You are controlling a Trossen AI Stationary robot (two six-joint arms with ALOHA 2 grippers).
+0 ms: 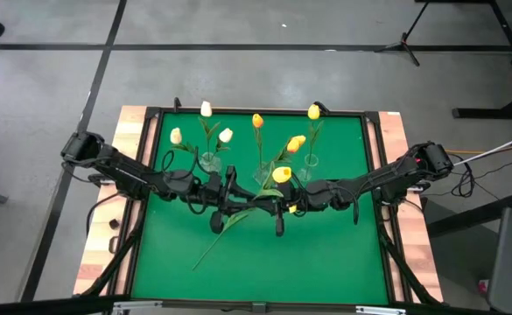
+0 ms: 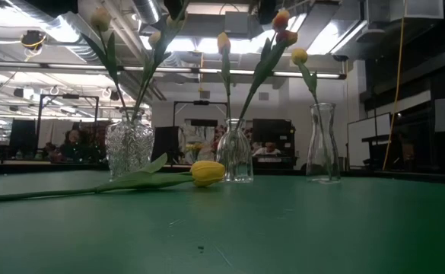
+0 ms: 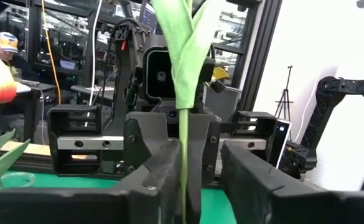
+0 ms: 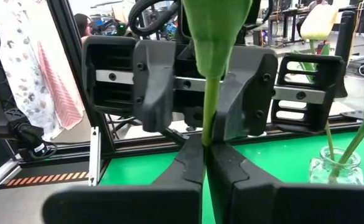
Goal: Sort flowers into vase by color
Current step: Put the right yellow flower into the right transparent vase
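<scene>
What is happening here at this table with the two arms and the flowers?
The two arms meet at the middle of the green table, over a yellow tulip. The right gripper is shut on its stem; the left gripper stands open around the same stem. It looks like a handover from left to right. Three glass vases behind hold flowers: white ones in the left vase, orange-yellow in the middle vase, yellow in the right vase.

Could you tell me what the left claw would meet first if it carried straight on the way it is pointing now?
Most likely the right claw. It faces the left claw head-on just beyond the tulip stem running between them. How wide the gap is remains unclear.
</scene>
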